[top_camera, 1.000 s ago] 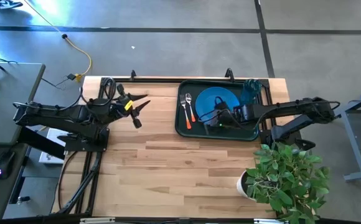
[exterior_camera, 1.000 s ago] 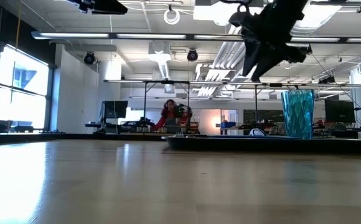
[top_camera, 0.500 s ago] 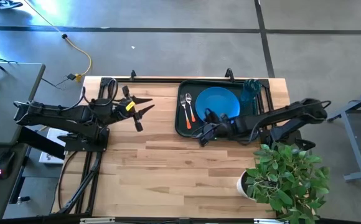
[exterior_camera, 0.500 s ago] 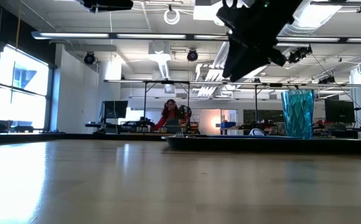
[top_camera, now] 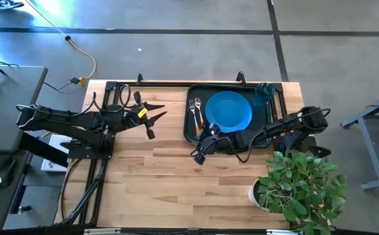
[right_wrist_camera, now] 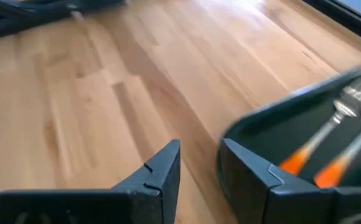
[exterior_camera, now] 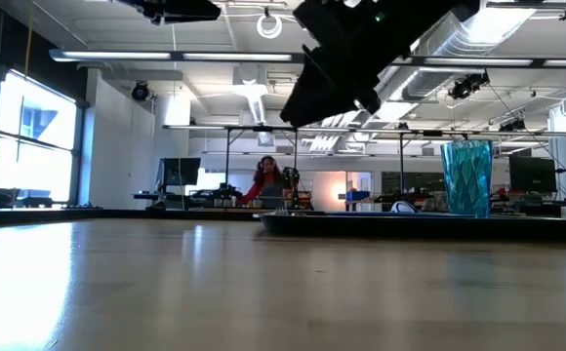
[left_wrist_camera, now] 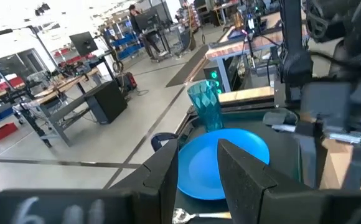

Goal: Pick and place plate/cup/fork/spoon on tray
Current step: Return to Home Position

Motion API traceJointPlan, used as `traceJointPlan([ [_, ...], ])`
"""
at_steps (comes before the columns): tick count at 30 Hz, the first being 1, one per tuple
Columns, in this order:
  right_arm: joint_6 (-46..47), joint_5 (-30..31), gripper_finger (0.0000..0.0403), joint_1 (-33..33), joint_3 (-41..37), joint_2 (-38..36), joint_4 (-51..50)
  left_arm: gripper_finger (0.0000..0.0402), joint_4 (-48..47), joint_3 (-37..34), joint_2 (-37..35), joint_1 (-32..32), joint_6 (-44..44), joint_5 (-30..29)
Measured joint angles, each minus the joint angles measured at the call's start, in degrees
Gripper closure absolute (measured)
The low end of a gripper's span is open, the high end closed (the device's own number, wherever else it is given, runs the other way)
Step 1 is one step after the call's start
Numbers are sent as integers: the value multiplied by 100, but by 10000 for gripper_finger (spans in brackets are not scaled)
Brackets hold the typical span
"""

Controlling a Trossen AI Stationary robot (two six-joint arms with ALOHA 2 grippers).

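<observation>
The dark tray lies at the table's far right. On it lie the blue plate, the fork and the spoon with their orange handles. The teal cup stands upright at its far right corner. My right gripper is open and empty above the wood, just off the tray's near left corner. My left gripper is open and empty in the air left of the tray, pointing at it. The left wrist view shows the plate and the cup.
A potted plant stands at the table's near right corner, beside my right arm. Bare wood stretches across the middle and near part of the table. In the low view the cup stands on the tray.
My right gripper has drawn back from above the plate toward the table's left and near edge, past the tray's rim to above the wood. My left gripper has edged toward the tray. The tableware has stayed where it was.
</observation>
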Motion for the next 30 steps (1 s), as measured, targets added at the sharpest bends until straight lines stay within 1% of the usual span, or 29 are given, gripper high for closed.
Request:
traceJointPlan([
  [4,-383,-140,293,65,-2,8,363,298,35,-2,52,0,-60,0],
  [5,-419,-53,293,89,0,6,406,298,46,-2,64,0,-101,-2],
  [8,-264,508,293,109,0,-4,270,298,134,-2,99,0,-222,-2],
  [10,-42,830,293,45,0,-5,-85,298,145,-2,140,0,-245,-2],
  [12,278,894,293,-53,0,-3,-471,298,159,-2,196,0,-245,-2],
  [13,531,784,293,-109,0,6,-630,298,185,-2,225,4,-243,-2],
  [15,931,347,293,-225,-1,16,-807,298,280,-2,293,35,-202,0],
  [17,899,-60,293,-294,0,19,-687,298,414,-2,351,79,-123,-2],
  [19,273,-230,293,-253,0,19,-418,298,605,-2,412,118,-105,-3],
  [21,-551,-299,293,-127,0,17,-196,300,630,-2,436,122,-107,-5],
  [23,-1179,-331,293,-14,0,17,-74,306,613,-2,436,101,-144,11],
  [26,-1674,-596,293,63,0,17,-19,321,543,-7,435,30,-326,191],
  [30,-2041,-1412,293,72,0,17,24,346,768,-196,359,-81,-401,396],
])
